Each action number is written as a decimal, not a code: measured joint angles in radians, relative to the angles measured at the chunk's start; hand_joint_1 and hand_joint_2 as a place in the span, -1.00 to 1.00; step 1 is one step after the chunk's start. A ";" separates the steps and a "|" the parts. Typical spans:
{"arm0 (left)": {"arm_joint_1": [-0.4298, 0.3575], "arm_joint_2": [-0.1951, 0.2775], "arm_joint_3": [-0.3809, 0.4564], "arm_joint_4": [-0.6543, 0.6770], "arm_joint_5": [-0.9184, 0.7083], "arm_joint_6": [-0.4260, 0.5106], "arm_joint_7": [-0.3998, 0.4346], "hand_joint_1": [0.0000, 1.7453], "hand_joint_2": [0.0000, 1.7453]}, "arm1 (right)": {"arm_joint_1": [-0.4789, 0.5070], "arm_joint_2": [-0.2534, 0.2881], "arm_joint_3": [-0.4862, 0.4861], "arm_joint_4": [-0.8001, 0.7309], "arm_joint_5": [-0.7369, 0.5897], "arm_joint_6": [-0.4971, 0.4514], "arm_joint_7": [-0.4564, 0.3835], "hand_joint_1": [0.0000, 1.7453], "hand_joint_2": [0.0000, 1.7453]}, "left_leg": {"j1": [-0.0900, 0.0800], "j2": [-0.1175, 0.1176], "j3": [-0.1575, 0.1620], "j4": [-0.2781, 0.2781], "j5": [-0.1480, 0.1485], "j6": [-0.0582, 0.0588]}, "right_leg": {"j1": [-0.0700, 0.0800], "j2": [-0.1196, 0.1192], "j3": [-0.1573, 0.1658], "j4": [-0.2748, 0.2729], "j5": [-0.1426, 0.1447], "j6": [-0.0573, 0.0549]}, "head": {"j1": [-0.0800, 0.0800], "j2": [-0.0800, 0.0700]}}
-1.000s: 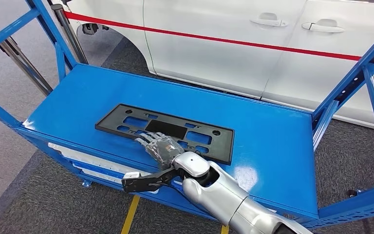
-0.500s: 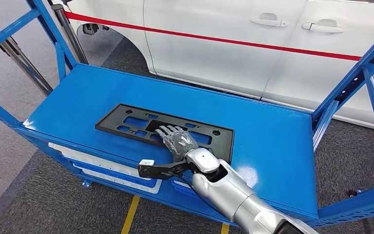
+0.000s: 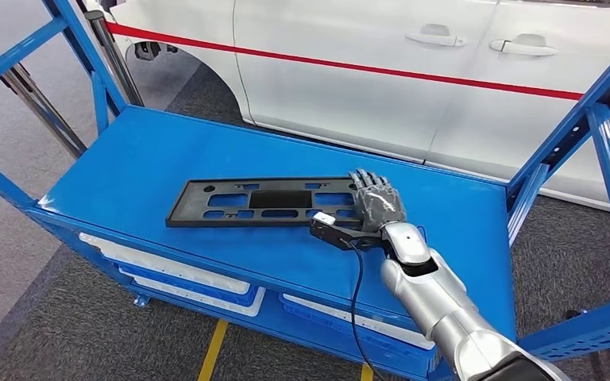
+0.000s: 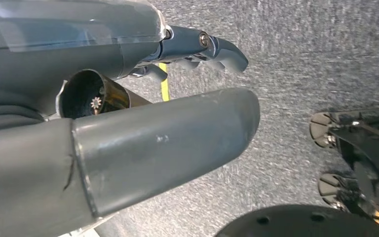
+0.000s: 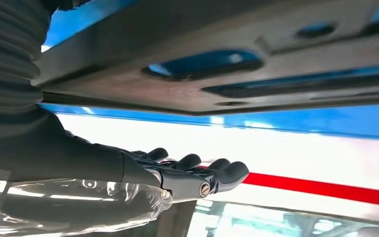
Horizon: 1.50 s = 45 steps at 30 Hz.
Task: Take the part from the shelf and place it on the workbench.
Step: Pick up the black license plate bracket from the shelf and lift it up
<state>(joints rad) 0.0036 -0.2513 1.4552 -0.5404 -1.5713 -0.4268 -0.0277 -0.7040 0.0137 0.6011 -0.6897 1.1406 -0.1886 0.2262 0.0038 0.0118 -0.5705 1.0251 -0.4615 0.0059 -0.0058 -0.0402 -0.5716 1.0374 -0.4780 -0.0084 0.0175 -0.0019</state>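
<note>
The part [image 3: 262, 202] is a long flat black frame with several cut-outs, lying on the blue shelf top [image 3: 151, 159]. My right hand [image 3: 377, 202] lies at the part's right end and covers that end, back of the hand up. In the right wrist view the fingers [image 5: 212, 173] stretch out straight, with a gap between them and the part [image 5: 256, 84]; its thumb is hidden. My left hand [image 4: 128, 148] hangs over grey floor with nothing in it.
Blue shelf posts rise at the left [image 3: 71, 40] and right [image 3: 596, 111]. A white car with a red stripe [image 3: 413, 71] stands close behind the shelf. White trays [image 3: 175, 274] sit on the level below. A yellow floor line [image 3: 213, 349] runs underneath.
My right hand has slid from the part's middle to its right end. The part has turned on the shelf, its right end swinging away from me.
</note>
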 joint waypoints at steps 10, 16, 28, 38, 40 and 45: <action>0.002 -0.049 0.025 -0.078 0.000 -0.026 -0.001 -1.00 -1.00 | 0.105 -0.047 -0.165 0.011 0.096 -0.094 0.024 1.00 1.00 | 0.000 -0.002 0.013 0.000 -0.004 0.005 | 0.000 -0.003 0.014 -0.001 -0.005 0.005 | 0.000 0.000; 0.007 -0.075 0.036 -0.129 0.000 -0.050 0.005 -1.00 -1.00 | 0.146 -0.064 -0.230 0.008 0.105 -0.104 -0.004 1.00 1.00 | 0.000 -0.002 0.020 0.000 -0.006 0.008 | 0.000 -0.004 0.023 -0.003 -0.007 0.008 | 0.000 0.000; 0.009 -0.094 0.037 -0.178 0.000 -0.060 -0.006 -1.00 -1.00 | 0.177 -0.065 -0.293 -0.022 0.122 -0.102 -0.033 0.41 1.00 | 0.000 -0.003 0.024 0.000 -0.008 0.012 | 0.000 -0.004 0.030 -0.008 -0.007 0.009 | 0.000 0.000; 0.009 -0.097 0.037 -0.182 0.000 -0.060 -0.003 -1.00 -1.00 | 0.190 -0.063 -0.297 -0.048 0.140 -0.083 -0.040 -1.00 1.00 | 0.000 -0.002 0.023 0.000 -0.009 0.013 | 0.000 -0.003 0.030 -0.010 -0.006 0.011 | 0.000 0.000; 0.010 -0.097 0.037 -0.184 0.000 -0.060 -0.002 -1.00 -1.00 | 0.191 -0.063 -0.297 -0.051 0.140 -0.083 -0.040 -1.00 1.00 | 0.000 -0.002 0.023 0.000 -0.009 0.013 | 0.000 -0.003 0.030 -0.010 -0.006 0.011 | 0.000 0.000; 0.009 -0.098 0.037 -0.186 0.000 -0.060 -0.001 -1.00 -1.00 | 0.189 -0.063 -0.297 -0.060 0.146 -0.080 -0.041 -1.00 1.00 | 0.000 -0.002 0.023 0.000 -0.009 0.013 | 0.000 -0.003 0.030 -0.010 -0.006 0.011 | 0.000 0.000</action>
<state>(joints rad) 0.0130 -0.3489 1.4920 -0.7260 -1.5713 -0.4871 -0.0286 -0.5148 -0.0496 0.3037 -0.7492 1.2867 -0.2689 0.1851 0.0037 0.0097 -0.5471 1.0248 -0.4705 0.0190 -0.0057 -0.0436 -0.5417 1.0278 -0.4842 0.0023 0.0175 -0.0019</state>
